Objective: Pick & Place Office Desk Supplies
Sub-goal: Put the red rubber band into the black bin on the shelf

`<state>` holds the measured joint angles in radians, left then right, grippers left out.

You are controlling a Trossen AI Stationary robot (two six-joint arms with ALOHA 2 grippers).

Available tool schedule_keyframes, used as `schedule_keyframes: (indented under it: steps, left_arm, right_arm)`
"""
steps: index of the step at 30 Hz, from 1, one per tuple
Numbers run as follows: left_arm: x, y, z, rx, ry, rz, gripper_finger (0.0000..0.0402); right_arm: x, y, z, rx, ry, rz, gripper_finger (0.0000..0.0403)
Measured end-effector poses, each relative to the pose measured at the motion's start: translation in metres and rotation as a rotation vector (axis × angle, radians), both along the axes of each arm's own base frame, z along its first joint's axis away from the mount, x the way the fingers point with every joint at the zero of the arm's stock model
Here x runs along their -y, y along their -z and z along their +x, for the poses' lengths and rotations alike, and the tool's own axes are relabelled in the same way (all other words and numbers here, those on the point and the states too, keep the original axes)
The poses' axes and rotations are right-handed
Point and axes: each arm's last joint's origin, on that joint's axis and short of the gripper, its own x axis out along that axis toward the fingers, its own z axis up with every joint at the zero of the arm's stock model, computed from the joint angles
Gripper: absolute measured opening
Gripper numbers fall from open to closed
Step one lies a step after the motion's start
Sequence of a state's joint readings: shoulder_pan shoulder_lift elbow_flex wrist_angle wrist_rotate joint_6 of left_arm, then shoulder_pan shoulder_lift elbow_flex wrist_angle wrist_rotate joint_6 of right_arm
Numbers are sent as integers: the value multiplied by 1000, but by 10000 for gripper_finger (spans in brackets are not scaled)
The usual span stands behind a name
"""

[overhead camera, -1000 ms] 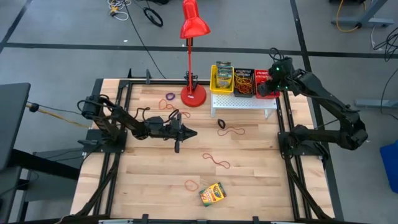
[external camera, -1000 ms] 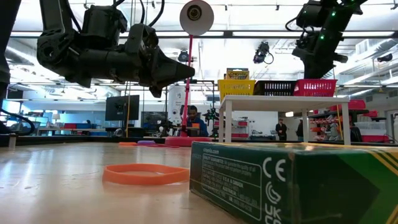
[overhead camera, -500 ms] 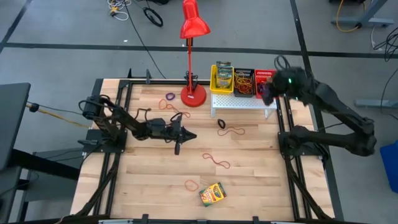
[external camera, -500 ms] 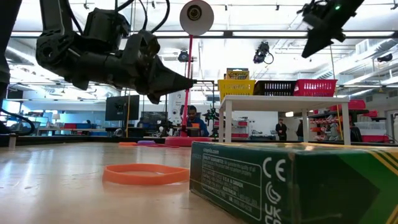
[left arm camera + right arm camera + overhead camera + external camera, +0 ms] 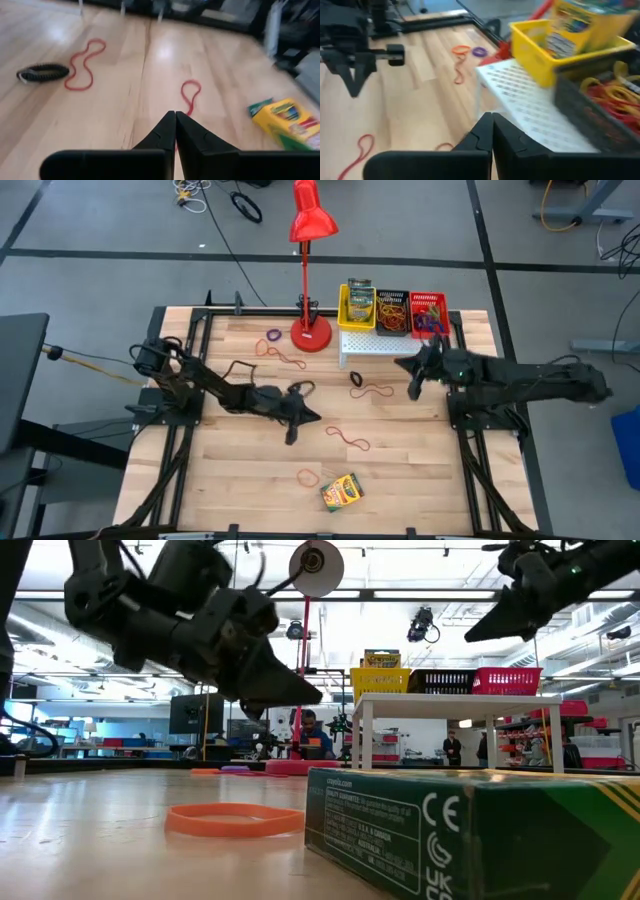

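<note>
Our left gripper [image 5: 312, 417], jaws shut and empty, points at 4 o'clock; the red band [image 5: 347, 439] lies just beyond at 4, its long axis likewise. Right gripper [image 5: 402, 364], shut empty, sits farther.

Open wood is left across the lower left of the surface [image 5: 220, 480]. The upper middle is blocked by the red desk lamp [image 5: 310, 240] and the white perforated stand [image 5: 390, 345] carrying three bins. A crayon box [image 5: 342, 492] lies near the bottom edge.
</note>
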<state>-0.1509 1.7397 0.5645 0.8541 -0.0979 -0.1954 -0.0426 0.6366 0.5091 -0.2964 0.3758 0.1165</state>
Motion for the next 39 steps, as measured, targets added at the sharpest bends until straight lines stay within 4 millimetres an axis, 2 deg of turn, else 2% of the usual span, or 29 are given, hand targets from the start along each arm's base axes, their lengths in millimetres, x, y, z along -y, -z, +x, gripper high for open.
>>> schedule_keyframes:
  steps: [5, 11, 18, 24, 31, 39]
  left_arm:
    - [16, -7, 14, -105, -63, 28, 34]
    - [32, -10, 13, -91, -104, 51, 52]
    - [34, -2, 16, -110, -152, 39, 49]
    - [35, 14, 32, -146, -162, 32, 80]
    - [24, 24, 57, -160, -164, -10, 124]
    - [12, 29, 64, -195, -162, 1, 163]
  right_arm:
    - [-22, 20, 6, 66, -108, -24, 5]
    - [-42, 50, 4, 159, -253, 6, 6]
    - [-53, 77, -4, 225, -318, 75, 6]
    - [-54, 80, -6, 248, -334, 73, 7]
    - [-54, 79, -6, 251, -334, 72, 7]
    - [-54, 78, -5, 259, -333, 73, 7]
